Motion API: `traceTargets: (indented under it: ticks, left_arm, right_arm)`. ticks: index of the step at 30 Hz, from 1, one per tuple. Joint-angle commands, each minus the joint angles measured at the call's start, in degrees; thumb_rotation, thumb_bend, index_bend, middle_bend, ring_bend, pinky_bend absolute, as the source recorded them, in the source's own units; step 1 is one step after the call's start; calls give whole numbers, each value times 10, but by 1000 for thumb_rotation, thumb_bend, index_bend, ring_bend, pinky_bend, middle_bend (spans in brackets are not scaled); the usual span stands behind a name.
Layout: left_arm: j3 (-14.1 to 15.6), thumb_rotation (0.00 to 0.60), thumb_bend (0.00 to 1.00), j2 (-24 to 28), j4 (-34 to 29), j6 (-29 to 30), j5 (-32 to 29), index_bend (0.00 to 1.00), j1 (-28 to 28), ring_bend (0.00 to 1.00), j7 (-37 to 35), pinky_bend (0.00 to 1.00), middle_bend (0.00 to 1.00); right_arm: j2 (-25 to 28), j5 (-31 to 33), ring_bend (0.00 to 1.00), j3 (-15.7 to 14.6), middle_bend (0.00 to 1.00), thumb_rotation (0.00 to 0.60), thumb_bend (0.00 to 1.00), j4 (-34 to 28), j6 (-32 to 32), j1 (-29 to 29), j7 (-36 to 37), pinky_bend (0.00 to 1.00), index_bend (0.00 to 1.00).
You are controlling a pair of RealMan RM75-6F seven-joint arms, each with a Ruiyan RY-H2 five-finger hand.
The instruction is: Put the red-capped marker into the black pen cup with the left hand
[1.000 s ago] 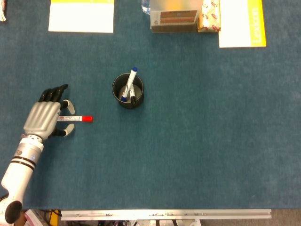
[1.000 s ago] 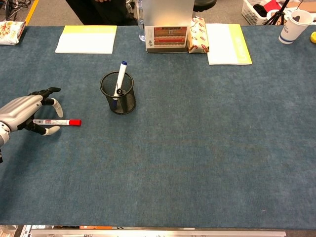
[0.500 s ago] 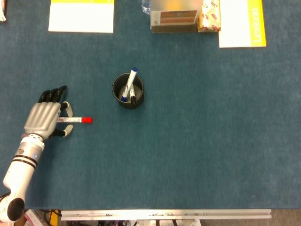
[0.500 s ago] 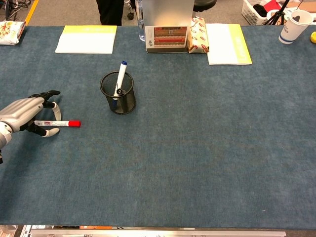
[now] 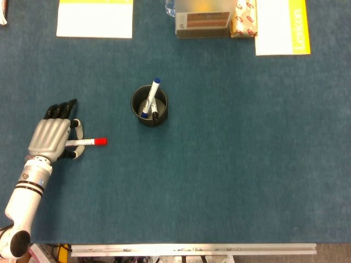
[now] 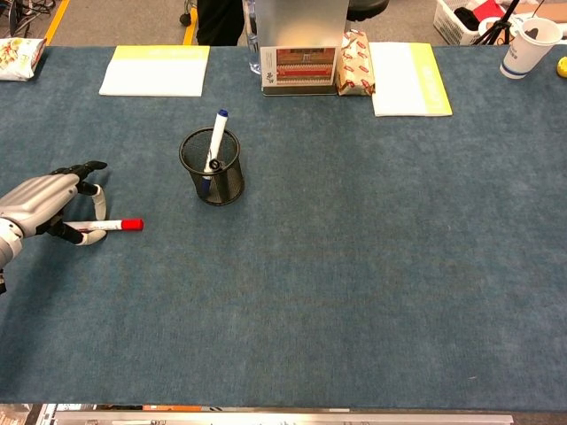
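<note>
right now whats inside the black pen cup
The black pen cup holds a blue-capped marker sticking out the top and a black-capped one lower down. Its bottom is hidden by them.

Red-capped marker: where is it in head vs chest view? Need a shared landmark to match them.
Head view: red-capped marker at left-centre, lying flat, cap pointing right, pinched in the left hand.
Chest view: far left at mid-height, same hand at the frame edge.
Shared landmark: black pen cup, up and right of the marker in both.
</note>
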Motion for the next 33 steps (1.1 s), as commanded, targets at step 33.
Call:
traceTargets:
  ticks: [33]
  left_arm:
    - [-93,540,346,51,-142,111,68,598,-4,0,-192,0,0]
  right_arm:
    - [2,-2,220,0,242,600,87,-3,3,-1,3,439,214]
